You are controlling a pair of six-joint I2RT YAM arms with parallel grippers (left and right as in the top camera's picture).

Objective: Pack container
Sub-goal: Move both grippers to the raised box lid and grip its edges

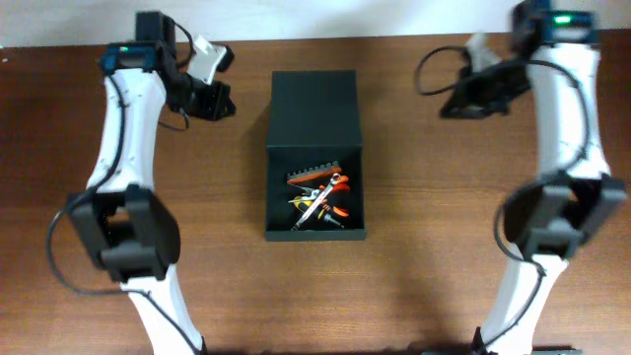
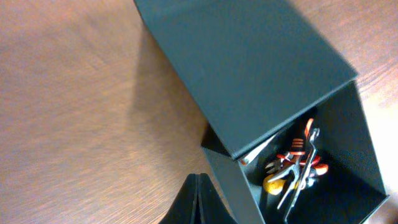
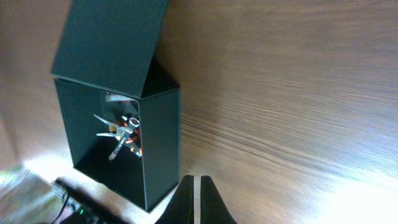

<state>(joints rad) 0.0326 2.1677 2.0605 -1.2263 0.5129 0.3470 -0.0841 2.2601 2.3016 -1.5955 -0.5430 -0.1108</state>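
The container (image 1: 314, 104) is a dark green-black box in the middle of the table. Its flap lid lies open toward the back. Several hand tools (image 1: 317, 197) with red and orange handles lie inside. My left gripper (image 1: 212, 99) is shut and empty, held to the left of the lid. In the left wrist view its fingers (image 2: 198, 182) are just left of the container (image 2: 249, 68), with the tools (image 2: 297, 165) visible. My right gripper (image 1: 463, 99) is shut and empty, well right of the box. In the right wrist view its fingers (image 3: 198, 183) are beside the container wall (image 3: 160, 143), with the tools (image 3: 121, 137) inside.
Brown wooden table (image 1: 434, 247) all around the box. Both arm bases stand at the front left and front right. A dark strip with a green light (image 3: 74, 208) shows at the table edge in the right wrist view.
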